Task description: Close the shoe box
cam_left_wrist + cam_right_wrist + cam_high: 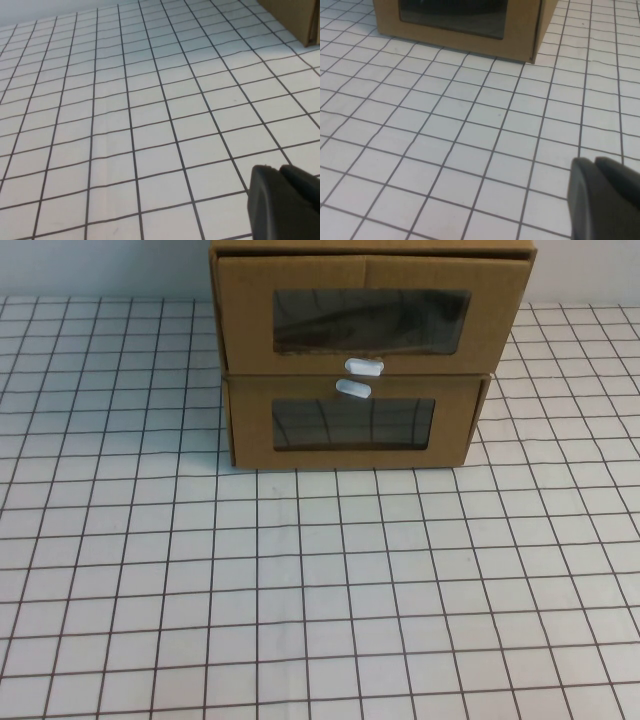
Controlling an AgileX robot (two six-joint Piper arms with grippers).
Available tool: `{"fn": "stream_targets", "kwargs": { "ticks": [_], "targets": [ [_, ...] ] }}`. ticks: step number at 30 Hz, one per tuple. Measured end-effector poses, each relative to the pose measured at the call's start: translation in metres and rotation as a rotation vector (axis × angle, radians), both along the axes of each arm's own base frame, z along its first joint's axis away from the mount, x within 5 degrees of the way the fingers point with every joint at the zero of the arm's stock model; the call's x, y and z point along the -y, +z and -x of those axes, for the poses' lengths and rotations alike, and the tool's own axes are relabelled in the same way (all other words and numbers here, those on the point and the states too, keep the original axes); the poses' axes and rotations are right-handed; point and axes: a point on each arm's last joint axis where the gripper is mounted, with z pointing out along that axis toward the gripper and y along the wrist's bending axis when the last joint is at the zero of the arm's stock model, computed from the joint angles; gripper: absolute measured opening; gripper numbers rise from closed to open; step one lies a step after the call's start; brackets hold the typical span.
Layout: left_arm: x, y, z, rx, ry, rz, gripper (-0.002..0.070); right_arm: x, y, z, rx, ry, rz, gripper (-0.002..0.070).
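At the far edge of the gridded table (320, 590), around twelve o'clock in the high view, we saw two brown cardboard drawers stacked one on the other. The upper one was the shoe box (370, 315): it had a clear window in its front and a small white pull tab (364, 366) at the bottom edge of that front. Its front panel stood forward of the box's outer sleeve, overhanging the drawer beneath, so it looked partly pulled out. Through the window we made out something dark inside, though we could not tell what it was.

The lower drawer (350, 425) rested on the table directly under the shoe box. It carried its own white tab (353, 389) at the top edge of its front, just beneath the shoe box's tab.

Neither arm appeared in the high view. The left gripper (285, 205) showed only as a dark tip in its wrist view, over bare grid, with a corner of cardboard well away from it. The right gripper (605, 200) showed the same way, with the lower drawer's front well apart from it. For both, the jaws were shut.
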Motion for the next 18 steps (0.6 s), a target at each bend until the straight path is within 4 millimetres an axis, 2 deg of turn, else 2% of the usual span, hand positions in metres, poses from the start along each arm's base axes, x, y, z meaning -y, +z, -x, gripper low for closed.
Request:
{"fn": "stream_targets", "kwargs": {
  "ticks": [13, 18],
  "targets": [
    [0.0, 0.0, 0.0, -0.001, 0.0, 0.0, -0.0005, 0.0, 0.0, 0.0, 0.0, 0.0, 0.0, -0.0014],
    [0.0, 0.0, 0.0, 0.001, 0.0, 0.0, -0.0005, -0.002, -0.011, -0.004, -0.003, -0.002, -0.017, -0.0014]
  ]
}}
